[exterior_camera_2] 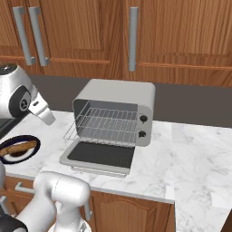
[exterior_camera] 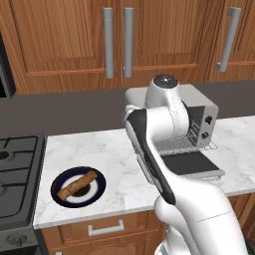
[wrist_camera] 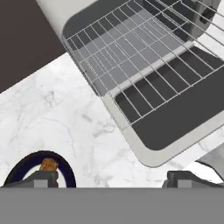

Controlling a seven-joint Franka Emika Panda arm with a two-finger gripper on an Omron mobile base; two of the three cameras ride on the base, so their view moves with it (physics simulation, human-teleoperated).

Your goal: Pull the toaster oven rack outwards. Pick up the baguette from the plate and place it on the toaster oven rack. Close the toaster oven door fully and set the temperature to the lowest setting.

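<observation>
The light-grey toaster oven (exterior_camera_2: 115, 97) stands on the marble counter, two dark knobs (exterior_camera_2: 143, 126) on its right front. Its door (exterior_camera_2: 100, 155) lies open and flat. The wire rack (exterior_camera_2: 103, 127) sticks out of the cavity over the door, and is also seen as rack (wrist_camera: 144, 65) above door (wrist_camera: 175, 122). The baguette (exterior_camera: 77, 183) lies across the navy-rimmed plate (exterior_camera: 60, 178), left of the oven. My gripper (wrist_camera: 116, 180) hangs open and empty over the counter between plate (wrist_camera: 22, 168) and oven, one baguette end (wrist_camera: 49, 164) by its left fingertip.
A black stove (exterior_camera: 15, 169) borders the counter on the left. Wooden wall cabinets with grey bar handles (exterior_camera: 118, 42) hang behind. A drawer handle (exterior_camera: 105, 229) sits under the counter edge. Bare marble (exterior_camera_2: 199, 154) stretches right of the oven.
</observation>
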